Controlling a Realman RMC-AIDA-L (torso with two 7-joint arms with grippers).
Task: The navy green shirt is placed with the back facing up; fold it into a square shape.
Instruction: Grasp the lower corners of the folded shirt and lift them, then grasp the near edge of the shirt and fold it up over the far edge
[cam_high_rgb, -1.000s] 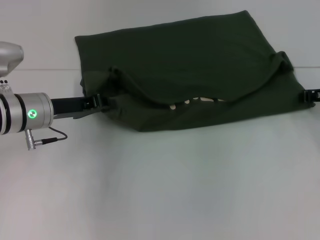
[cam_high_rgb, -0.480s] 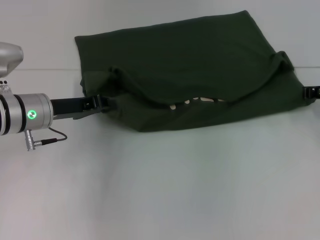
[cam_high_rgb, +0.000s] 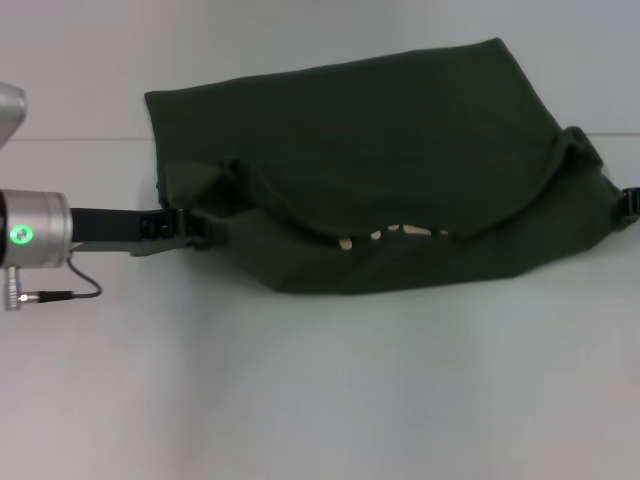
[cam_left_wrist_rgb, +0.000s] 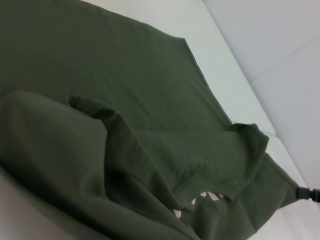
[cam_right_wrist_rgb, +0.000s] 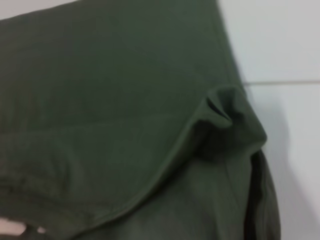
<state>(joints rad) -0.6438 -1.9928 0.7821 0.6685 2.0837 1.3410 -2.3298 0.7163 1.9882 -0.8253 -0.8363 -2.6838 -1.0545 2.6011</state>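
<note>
Your left gripper (cam_high_rgb: 200, 226) pinched the navy green shirt (cam_high_rgb: 380, 160) at its left edge; your right gripper (cam_high_rgb: 630, 203) gripped its right edge, lifted off the table (cam_high_rgb: 320, 390).

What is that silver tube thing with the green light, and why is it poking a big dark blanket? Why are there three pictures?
That tube is a robot's left arm. Its black left gripper pinches one edge of the cloth. The cloth is really a navy green shirt, half folded on a white table. At the other side, the right gripper reaches the shirt's opposite edge. The wide picture comes from a camera on the robot's head. The two close-ups come from cameras on its wrists, so they mostly show shirt.
</note>
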